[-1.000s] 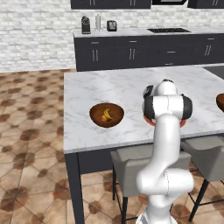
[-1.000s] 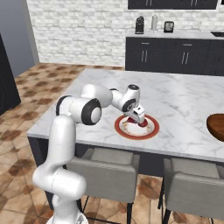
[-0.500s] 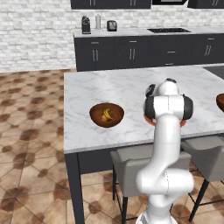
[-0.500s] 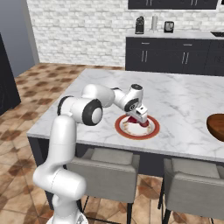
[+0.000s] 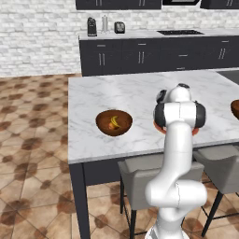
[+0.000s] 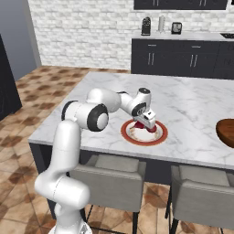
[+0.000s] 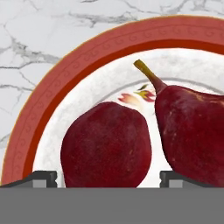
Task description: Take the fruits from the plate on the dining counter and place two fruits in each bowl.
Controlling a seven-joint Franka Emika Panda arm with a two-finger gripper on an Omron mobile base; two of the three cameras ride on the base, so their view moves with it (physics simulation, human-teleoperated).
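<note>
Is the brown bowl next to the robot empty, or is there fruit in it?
Not empty. The brown bowl holds a yellow banana and something orange beside it.

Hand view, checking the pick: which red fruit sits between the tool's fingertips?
The stemless round fruit; the other red fruit, with a stem, lies off to the right.

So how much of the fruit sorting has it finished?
Roughly half, it seems: the left bowl already holds a banana plus something orange. The pincer now straddles one of two red fruits remaining on the plate. Both seem meant for the other bowl.
</note>
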